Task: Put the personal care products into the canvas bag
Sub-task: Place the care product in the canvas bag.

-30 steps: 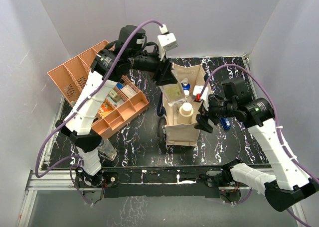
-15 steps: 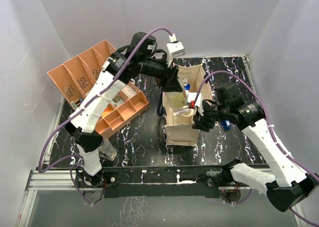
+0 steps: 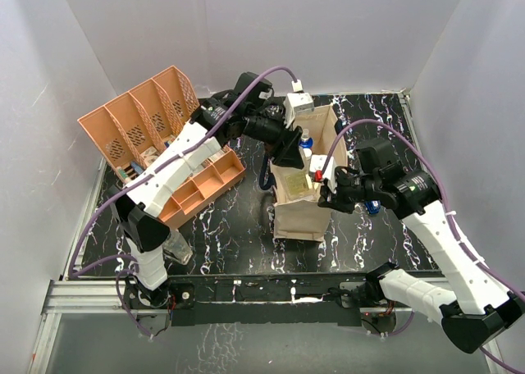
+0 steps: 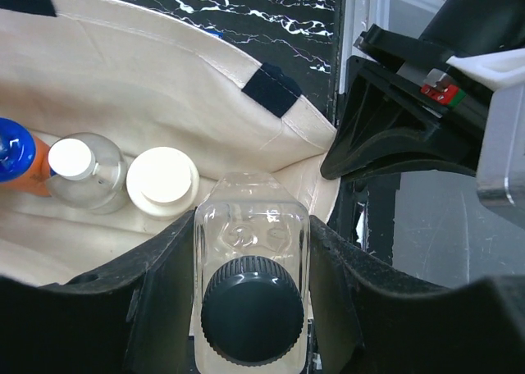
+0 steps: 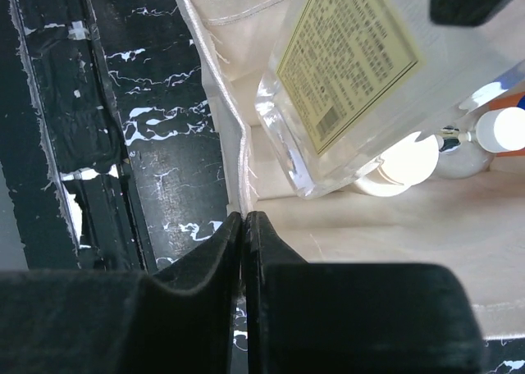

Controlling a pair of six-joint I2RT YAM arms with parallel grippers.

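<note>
While right fingers (image 5: 193, 263) are pinching the bag (image 4: 156, 79) rim, left fingers (image 4: 160, 304) are clamping a bottle (image 4: 250, 259) inside it; next, probably, opening to release.

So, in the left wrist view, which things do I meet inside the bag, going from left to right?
Inside the canvas bag: blue-capped orange bottle → white-capped clear bottle → cream-lidded container → dark-capped clear bottle.
</note>
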